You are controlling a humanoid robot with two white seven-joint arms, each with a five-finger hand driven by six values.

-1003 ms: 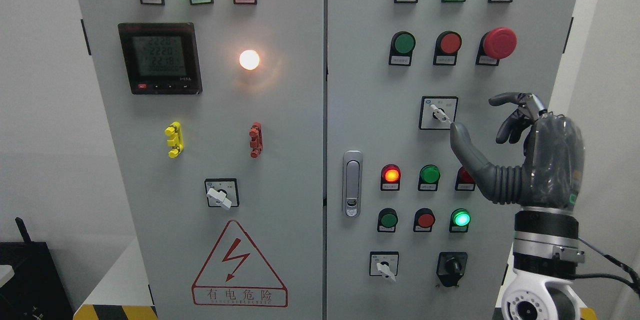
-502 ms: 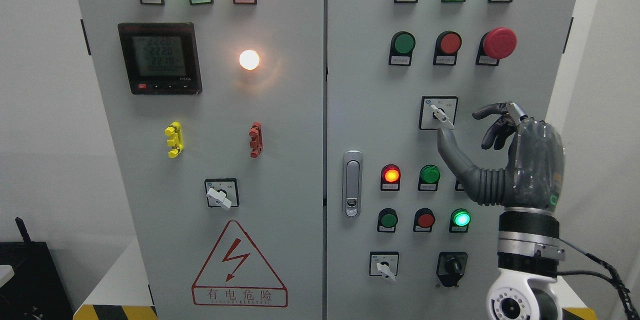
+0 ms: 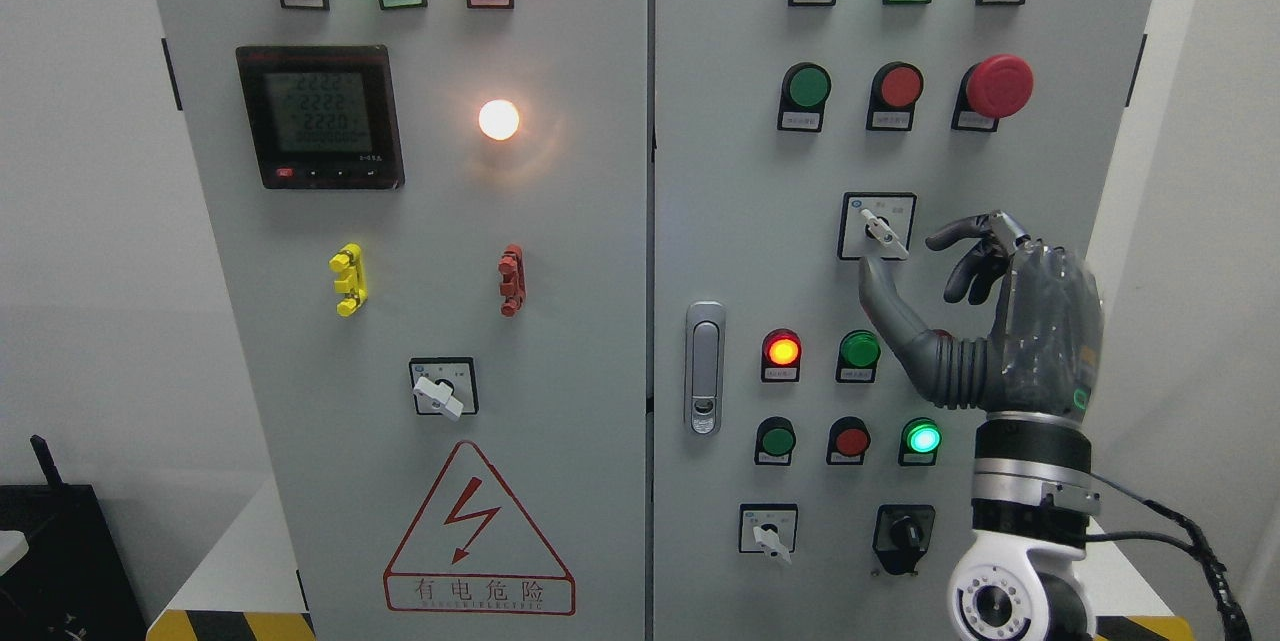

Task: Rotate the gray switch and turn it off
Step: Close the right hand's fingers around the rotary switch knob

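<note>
The gray switch (image 3: 884, 230) sits on the right door of the cabinet (image 3: 740, 251), in a small black-framed square plate roughly at mid height, below the row of green and red push buttons and the big red mushroom button (image 3: 997, 85). Its pale lever points down and to the right, off vertical.

The right hand (image 3: 975, 306) stands just beside the switch, lower and to its right. The thumb (image 3: 885, 296) reaches up with its tip just under the plate's lower edge, and the curled fingers (image 3: 965, 241) hang to the right of the plate. The fingers are apart with a gap between thumb and forefinger, and they hold nothing; whether the thumb tip touches the door cannot be told. The left hand is not in view.

The switch looks like a rigid plastic selector fixed in the door: nothing to lift, only a stiff turn about its own axis, probably with a spring detent that resists and then clicks over. The lever is small, narrow and smooth, so hard fingertips could slide off its flat sides. The best hold seems to be a pinch across the lever's two long sides, thumb below and forefinger above, close to the middle so that the twist does not pry it. The hand probably needs to close in further and centre on the lever before any turn, and keep clear of the lit buttons beneath.
</note>
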